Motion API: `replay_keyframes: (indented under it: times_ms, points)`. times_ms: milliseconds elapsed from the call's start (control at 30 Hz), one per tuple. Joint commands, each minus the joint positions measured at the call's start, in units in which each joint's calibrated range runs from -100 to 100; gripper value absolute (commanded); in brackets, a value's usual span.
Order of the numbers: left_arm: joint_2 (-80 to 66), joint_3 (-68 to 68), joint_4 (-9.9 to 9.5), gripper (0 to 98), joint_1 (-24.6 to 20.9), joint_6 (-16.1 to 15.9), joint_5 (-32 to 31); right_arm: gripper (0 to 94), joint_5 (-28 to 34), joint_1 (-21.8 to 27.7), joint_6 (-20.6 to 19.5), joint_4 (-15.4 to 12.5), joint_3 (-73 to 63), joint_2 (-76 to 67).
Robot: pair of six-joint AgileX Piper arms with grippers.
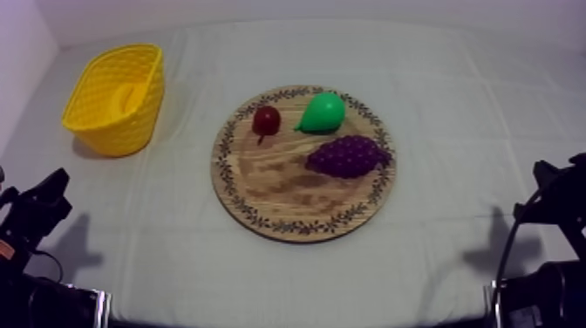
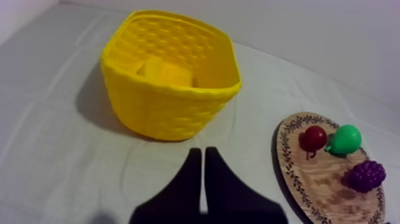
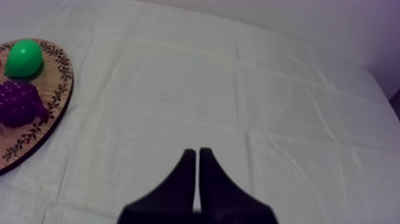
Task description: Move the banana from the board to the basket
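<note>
The banana (image 1: pixel 133 94) lies inside the yellow basket (image 1: pixel 96 118) at the far left of the table; in the left wrist view the banana (image 2: pixel 165 72) rests on the floor of the basket (image 2: pixel 169 113). The round wooden board (image 1: pixel 262 187) in the middle carries a small red fruit (image 1: pixel 266 120), a green pear (image 1: pixel 323 112) and purple grapes (image 1: pixel 347 156). My left gripper (image 2: pixel 200 152) is shut on nothing, a short way in front of the basket. My right gripper (image 3: pixel 194 152) is shut too, over bare cloth to the right of the board (image 3: pixel 56 98).
Both arms sit low at the table's near corners, the left gripper (image 1: pixel 44 202) and the right gripper (image 1: pixel 551 187) well apart from the board. Open cloth lies around the board and along the right side. A wall edge borders the far left.
</note>
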Motion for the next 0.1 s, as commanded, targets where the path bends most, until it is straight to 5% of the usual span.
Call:
replay_keyframes:
  times_ms: [0,67]
  points:
    - [0.0,0.0,-0.03,0.1,0.0,0.0,0.0,0.3,0.1,0.0,0.0,0.0,0.0,0.0]
    - [0.0,0.0,-0.03,0.1,0.0,0.0,0.0,0.3,0.1,0.0,0.0,0.0,0.0,0.0]
